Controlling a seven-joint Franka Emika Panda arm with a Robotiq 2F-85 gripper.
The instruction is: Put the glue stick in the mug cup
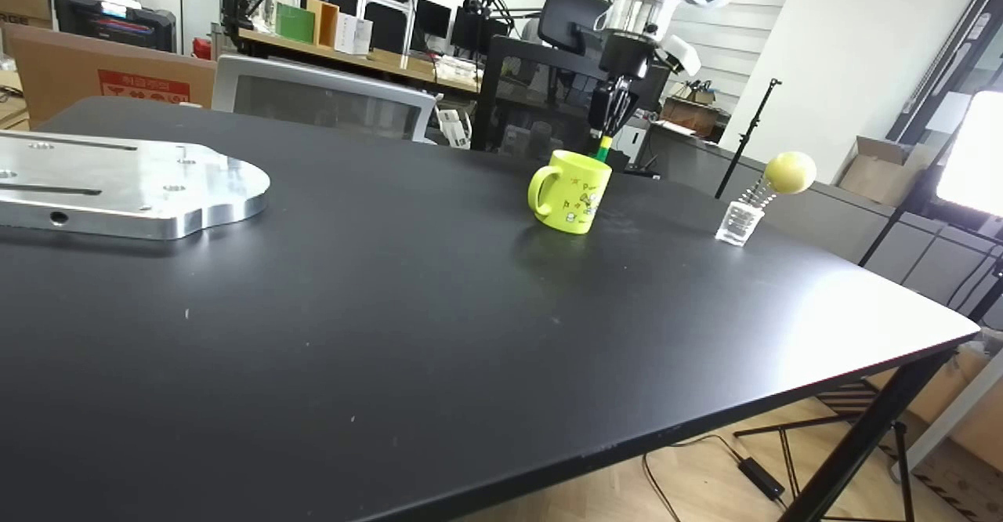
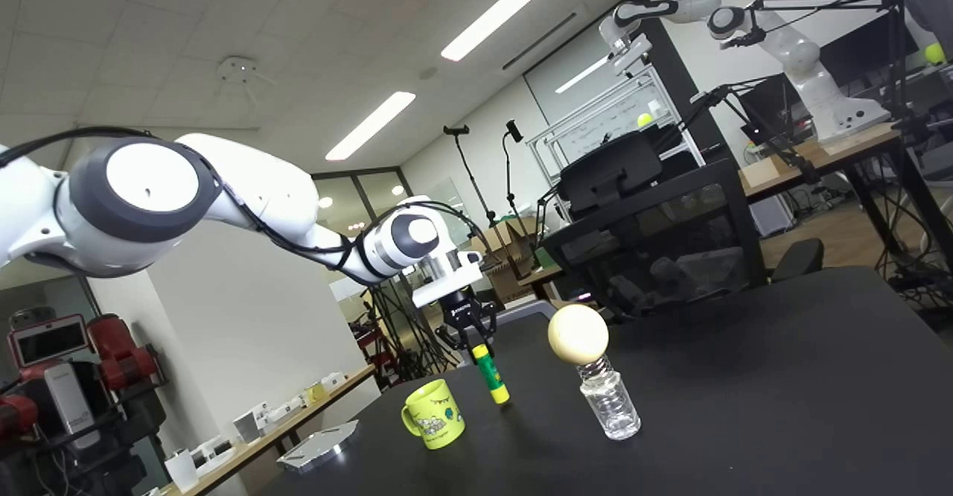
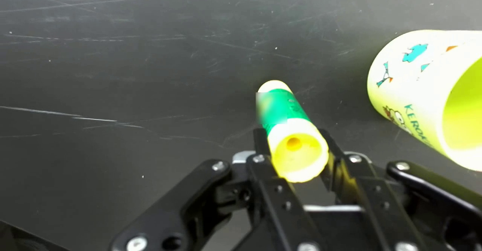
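A: State of the gripper (image 3: pixel 293 133)?

B: Narrow, clasping the stick (image 2: pixel 491 374). In the wrist view its fingers (image 3: pixel 260 142) flanked the upper yellow end, one to each side.

A: Where was the stick?

B: Held beside the mug (image 1: pixel 576 199), outside it; a strip of table (image 1: pixel 376 334) showed between them in the wrist view. It was roughly upright, going by how the mug stood. Whether its foot touched the table, I could not tell.

A: Expected handling?

B: Light, stiff plastic by my estimate, so a firm squeeze seemed harmless. Main worry: a smooth round barrel, liable to slide or swivel if its foot caught the mug's rim. The mug, probably light too, might have shifted under such a knock.

A: Was the hold well placed?

B: I judged so. It left the green barrel and lower end free to go in first, fingers above the rim. A lower grip would have risked jamming there.

A: What did the next move call for?

B: A lift, I thought, since the foot seemed to sit below rim level; then across, then gently down.
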